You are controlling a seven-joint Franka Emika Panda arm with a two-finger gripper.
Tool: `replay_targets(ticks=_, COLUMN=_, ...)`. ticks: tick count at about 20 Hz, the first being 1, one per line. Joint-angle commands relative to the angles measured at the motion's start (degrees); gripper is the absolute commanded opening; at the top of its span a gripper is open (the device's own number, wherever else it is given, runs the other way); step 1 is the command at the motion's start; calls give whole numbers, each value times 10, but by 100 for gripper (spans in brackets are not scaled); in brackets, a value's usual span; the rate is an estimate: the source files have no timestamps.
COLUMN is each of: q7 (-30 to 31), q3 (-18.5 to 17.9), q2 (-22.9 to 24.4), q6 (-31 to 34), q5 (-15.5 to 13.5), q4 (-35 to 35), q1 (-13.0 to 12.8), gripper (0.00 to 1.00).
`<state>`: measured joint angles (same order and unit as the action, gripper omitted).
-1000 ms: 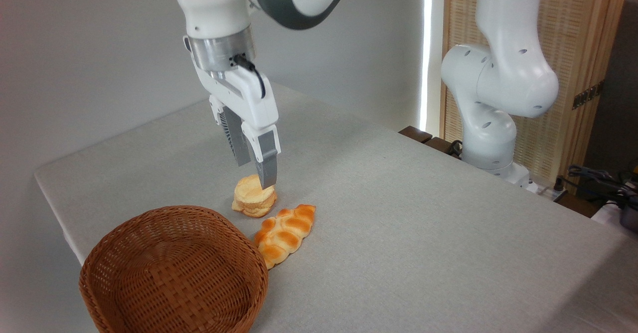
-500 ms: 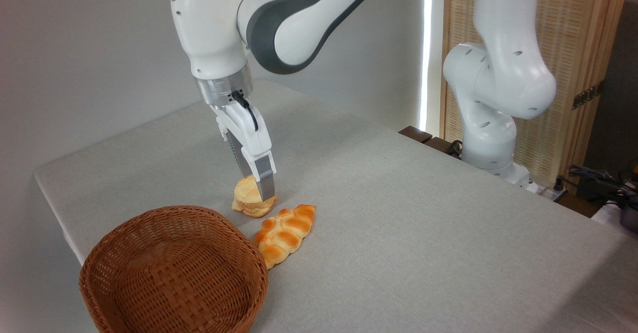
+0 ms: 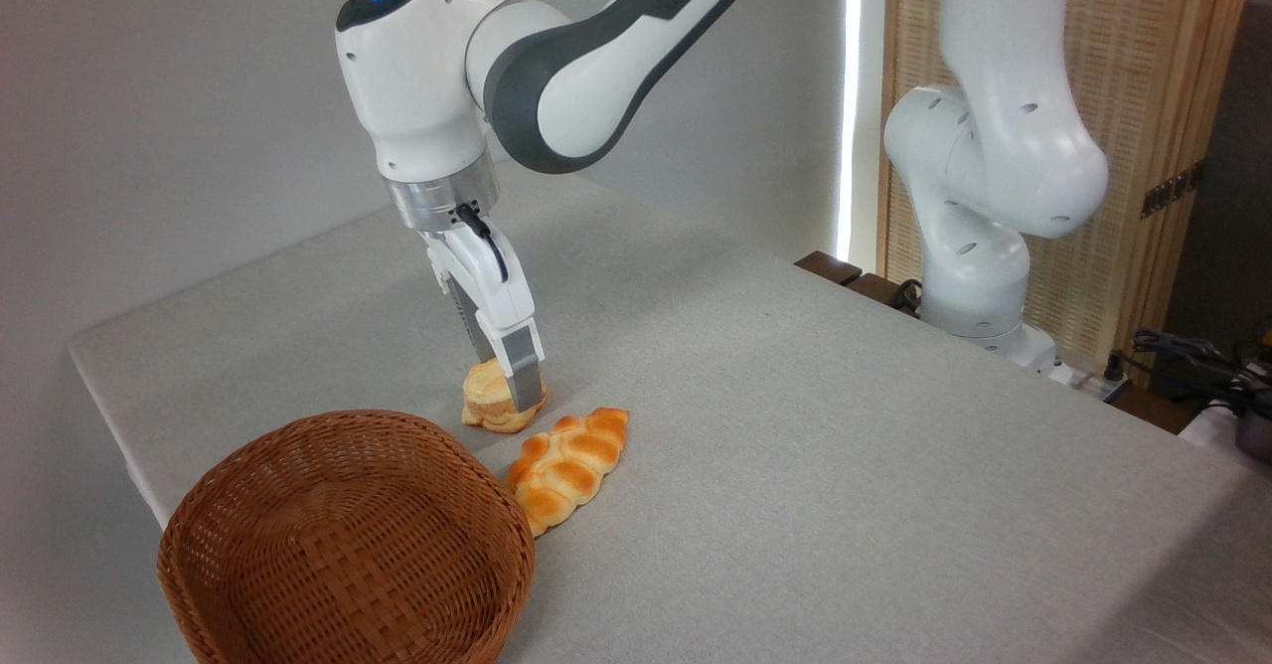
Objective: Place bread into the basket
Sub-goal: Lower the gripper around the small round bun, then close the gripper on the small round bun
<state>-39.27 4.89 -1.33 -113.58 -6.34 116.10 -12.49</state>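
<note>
Two pieces of bread lie on the grey table [image 3: 845, 465], and the wicker basket [image 3: 343, 545] serves as the landmark for everything here. The basket sits nearest the camera, at the table's front left corner, round, brown and woven, with nothing visible inside it. Just beyond its right rim, touching or nearly touching it, lies a braided loaf [image 3: 566, 467], glossy orange-brown, angled away toward the upper right. Further back from the basket, just beyond the loaf's left side, rests the bun [image 3: 487, 408], pale golden and layered like two stacked discs, flat on the cloth and outside the basket.

The pincer [image 3: 512, 394] stands down over the bun, its fingers [image 3: 525, 378] straddling it: the near grey finger covers the bun's right side, while the other is mostly hidden behind. The jaws sit close about the bun, but whether they press it or merely flank it cannot be told from this angle. The bun appears to be resting on the table.

Above, the white and grey arm [image 3: 556, 68] arcs up and to the right from the wrist. Far beyond the basket, at the table's back right edge, stands the arm's white base column [image 3: 994, 177] before a slatted wooden screen [image 3: 1163, 97].
</note>
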Motion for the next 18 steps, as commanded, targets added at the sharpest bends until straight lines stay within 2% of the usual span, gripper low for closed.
replay_targets(ticks=1, q7=8, q3=-5, q2=-6, q6=-12, q5=-7, q4=2, q1=-6, gripper=100)
replay_targets(ticks=18, q7=13, q3=-1, q2=-15, q6=-3, q5=-6, q4=1, q1=-7, gripper=100)
